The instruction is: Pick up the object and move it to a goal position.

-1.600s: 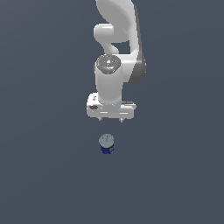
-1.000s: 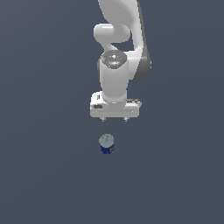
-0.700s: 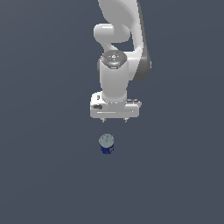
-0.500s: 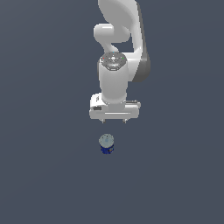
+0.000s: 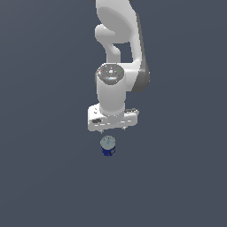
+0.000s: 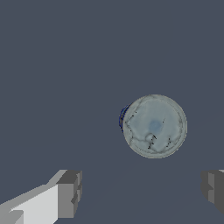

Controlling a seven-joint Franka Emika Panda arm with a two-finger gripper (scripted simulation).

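The object point(image 5: 107, 146) is a small upright can with a silvery-grey round top and a dark blue side, standing alone on the dark floor. My white gripper point(image 5: 113, 130) hangs just above and behind it in the exterior view, pointing down, much wider than the can. In the wrist view the object point(image 6: 154, 126) shows from above, apart from my fingertips point(image 6: 70, 194), which stand wide apart. The gripper point(image 6: 142, 190) is open with nothing between its fingers.
A flat, plain dark grey floor point(image 5: 44, 177) stretches all around the can. The white arm point(image 5: 119, 48) rises behind the gripper toward the exterior view's top.
The gripper has shifted slightly toward the exterior view's left and come a little lower toward the can. The can has not moved.
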